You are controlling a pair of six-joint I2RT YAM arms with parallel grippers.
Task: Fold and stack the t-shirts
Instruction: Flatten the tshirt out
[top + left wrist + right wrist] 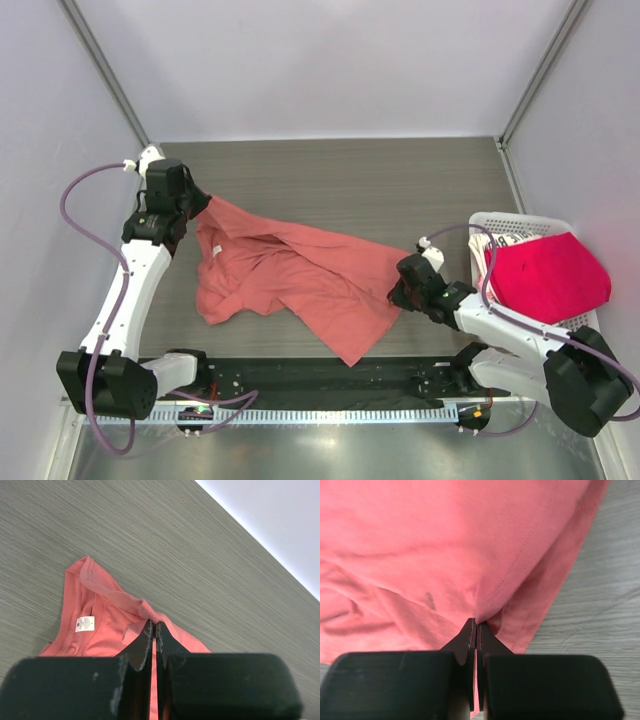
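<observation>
The salmon-coral t-shirt [290, 275] lies rumpled across the middle of the dark wood table. My left gripper [197, 205] is shut on its far left corner, near the collar with the white label [84, 623]; cloth shows between the jaws [154, 625]. My right gripper [398, 288] is shut on the shirt's right edge; the fabric puckers at the fingertips [476, 621]. The crimson-pink t-shirt [548, 277] lies on top in the white basket [497, 220] at the right. A white shirt with dark lettering [498, 243] peeks out under it.
The basket stands at the table's right edge, close behind my right arm. Grey walls enclose the table on the left, back and right. A black rail [330, 380] runs along the near edge between the arm bases.
</observation>
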